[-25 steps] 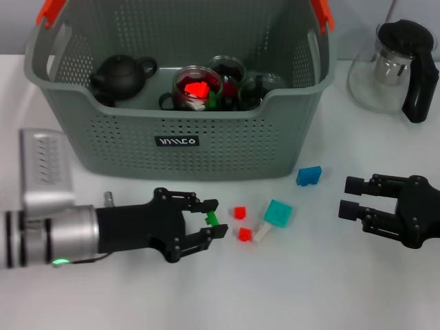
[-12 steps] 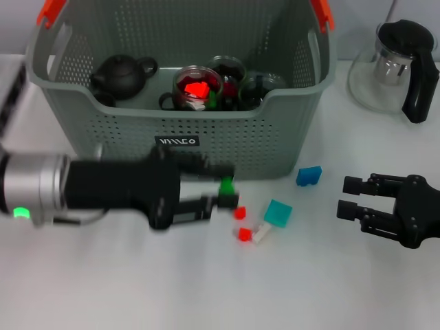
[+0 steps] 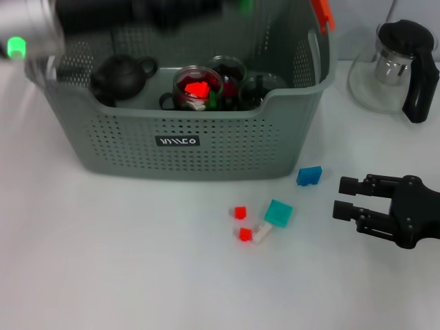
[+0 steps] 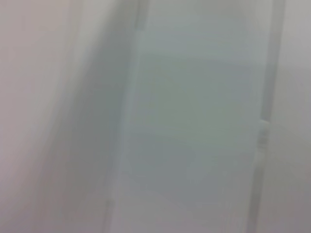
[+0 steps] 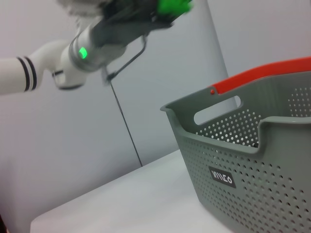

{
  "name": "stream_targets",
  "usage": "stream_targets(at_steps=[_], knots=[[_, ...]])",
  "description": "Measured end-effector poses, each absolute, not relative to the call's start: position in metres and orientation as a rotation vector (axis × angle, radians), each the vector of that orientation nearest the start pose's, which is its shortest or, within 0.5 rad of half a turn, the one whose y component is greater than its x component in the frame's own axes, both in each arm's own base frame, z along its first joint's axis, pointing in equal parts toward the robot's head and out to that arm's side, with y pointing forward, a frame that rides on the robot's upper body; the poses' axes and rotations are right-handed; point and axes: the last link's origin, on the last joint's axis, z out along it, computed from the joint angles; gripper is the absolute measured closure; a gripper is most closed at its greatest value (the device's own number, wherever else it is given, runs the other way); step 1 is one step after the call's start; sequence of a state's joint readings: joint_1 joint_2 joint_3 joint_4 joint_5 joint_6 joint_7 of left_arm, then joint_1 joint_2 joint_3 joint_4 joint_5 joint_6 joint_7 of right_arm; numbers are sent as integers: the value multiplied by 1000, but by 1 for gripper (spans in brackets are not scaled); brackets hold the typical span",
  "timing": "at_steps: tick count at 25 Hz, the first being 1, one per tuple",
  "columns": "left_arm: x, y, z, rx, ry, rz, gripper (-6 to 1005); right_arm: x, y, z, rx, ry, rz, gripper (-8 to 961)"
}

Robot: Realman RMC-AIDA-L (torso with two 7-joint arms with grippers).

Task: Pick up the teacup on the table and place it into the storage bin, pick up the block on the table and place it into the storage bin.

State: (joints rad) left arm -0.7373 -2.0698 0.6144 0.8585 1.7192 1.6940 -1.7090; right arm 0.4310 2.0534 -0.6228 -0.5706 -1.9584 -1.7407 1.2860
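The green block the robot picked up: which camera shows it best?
The right wrist view: the green block sits in the left claw, raised high above the storage bin. The head view catches only a green sliver at its top edge; the left wrist view shows nothing of it.

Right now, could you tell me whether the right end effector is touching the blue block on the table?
Apart. The head view shows bare white table between the right end effector, with its fingers spread, and the blue block beside the storage bin.

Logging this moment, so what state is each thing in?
left tool: raised above the storage bin, shut on green block
green block: held aloft
right tool: open, low over the table
storage bin: upright, holds teaware
blue block: on table
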Motion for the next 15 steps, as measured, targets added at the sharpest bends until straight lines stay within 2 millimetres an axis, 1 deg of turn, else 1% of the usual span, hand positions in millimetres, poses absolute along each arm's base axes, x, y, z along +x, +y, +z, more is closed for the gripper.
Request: stream_targets(at_steps=[1,2,3,5,6,7,11,15], knots=[[-138,391,75,-2636,-487,-1174,565,284,283,7,-2724,665,918,417],[-136,403,77,-2624,-542,-1088,560,284,283,7,-2724,664,918,416],[-135,409,76,-2620,-571,-1031,556,284,283,7,-2724,664,918,416],[-134,424,69,-2628,-635,-822,547,283,284,7,-2724,663,919,416],[-134,424,69,-2628,-635,-822,542,283,284,7,-2724,662,918,416],[-136,432,61,-2625,-661,-646,537,283,284,7,-2724,661,918,416],[-140,439,40,-2611,-649,-375,519,282,285,7,-2724,658,918,416],[-141,445,23,-2556,-658,-180,501,282,285,7,-2723,658,918,416]])
